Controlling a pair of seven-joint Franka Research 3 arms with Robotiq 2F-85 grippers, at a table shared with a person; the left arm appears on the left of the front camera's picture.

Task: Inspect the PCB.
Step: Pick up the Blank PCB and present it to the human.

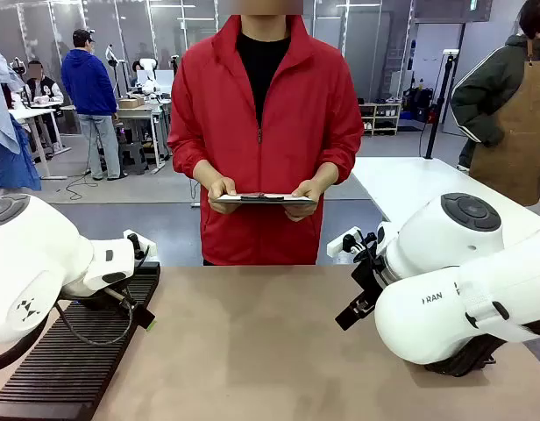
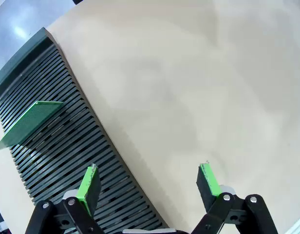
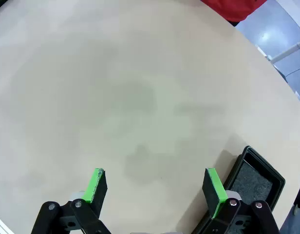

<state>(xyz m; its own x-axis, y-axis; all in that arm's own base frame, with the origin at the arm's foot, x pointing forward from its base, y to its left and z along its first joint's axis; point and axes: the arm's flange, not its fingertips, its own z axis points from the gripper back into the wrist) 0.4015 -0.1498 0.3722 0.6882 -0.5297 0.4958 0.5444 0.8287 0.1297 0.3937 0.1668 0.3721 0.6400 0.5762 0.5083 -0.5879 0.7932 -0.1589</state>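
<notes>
Standing on edge in the black ribbed plastic rack (image 2: 67,161) is the green dotted rectangular PCB (image 2: 30,122). Left hand (image 2: 149,168) is hovering spread astride the rack's edge; right hand (image 3: 155,171) is hovering spread, well apart from the rack.

1 PCB (image 2: 30,121); 1 slotted blk rack (image 2: 62,161); 1 blk tray (image 3: 253,183); 1 clipboard (image 1: 263,198)

Front camera: fixed on the robot's side between the arms, set high. It faces across the tan table (image 1: 252,351) to the person (image 1: 266,132) at 12 o'clock, mid-range.

Left wrist camera: close over the tabletop, tilted down along the left gripper (image 2: 150,178). Slotted black rack (image 2: 57,146) at 9 o'clock; the same rack sits at 8 o'clock in the front view.

Right wrist camera: close, looking down along the right gripper (image 3: 155,187). The person's red jacket (image 3: 233,7) at 1 o'clock, shared with the front view.
</notes>
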